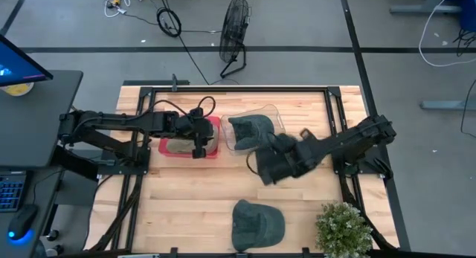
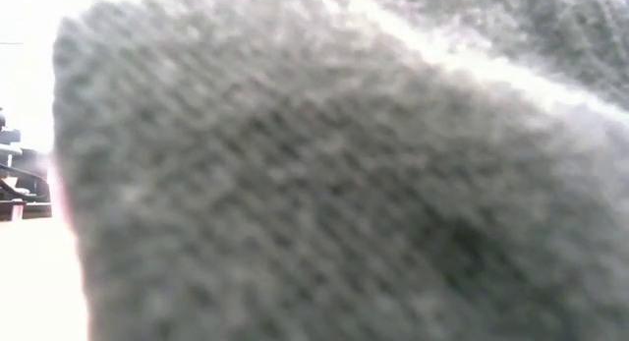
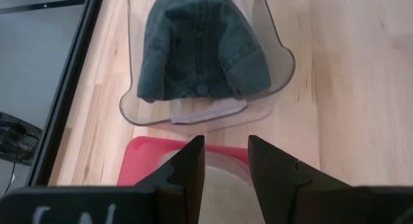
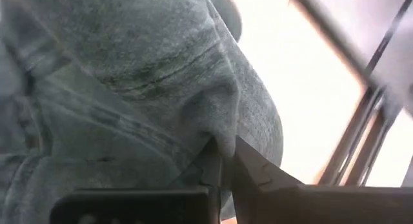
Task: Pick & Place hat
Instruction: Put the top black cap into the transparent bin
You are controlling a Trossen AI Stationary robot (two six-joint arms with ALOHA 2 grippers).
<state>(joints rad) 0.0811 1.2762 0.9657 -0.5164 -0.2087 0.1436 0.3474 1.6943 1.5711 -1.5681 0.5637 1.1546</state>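
Fabric of the dark green denim hat (image 4: 129, 88) is being pinched by the closed right gripper (image 4: 226, 161) by the clear plastic tray (image 1: 277, 113); left gripper (image 3: 224, 162) is hanging slightly parted above the red bin (image 1: 216, 124).

No text, label, brand or number can be read in any view. The only marks are a few white strokes on the dark body of the left hand (image 3: 224, 161), seen at the edge of the left wrist view; they are cut off by the frame and cannot be made out as letters. The lit monitor (image 1: 18, 65) beside the tabletop (image 1: 186, 191) shows only blue glow and no legible writing.
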